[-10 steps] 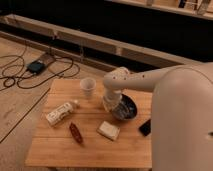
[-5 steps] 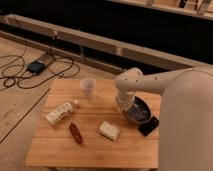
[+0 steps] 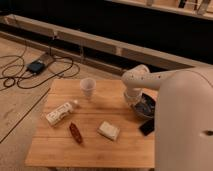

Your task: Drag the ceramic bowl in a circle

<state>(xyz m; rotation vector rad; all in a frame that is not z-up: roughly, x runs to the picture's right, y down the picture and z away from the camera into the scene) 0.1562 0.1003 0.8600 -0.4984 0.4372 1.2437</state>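
at the table's [image 3: 95, 145] right edge, gripper [image 3: 136, 104] in ceramic bowl [image 3: 146, 106] (fingers' state unclear)

We see gripper [image 3: 136, 103] only as blur where white arm [image 3: 150, 79] meets ceramic bowl [image 3: 145, 106], near right edge of wooden table [image 3: 90, 142]. Arm covers bowl's left rim; robot body [image 3: 185, 125] hides bowl's right side, table's right edge and both right corners. Dark flat object [image 3: 147, 127] near front right half hidden by body; we cannot identify it. Label on white bottle [image 3: 60, 112] too small for us to read. Body cut off by right and bottom edges.
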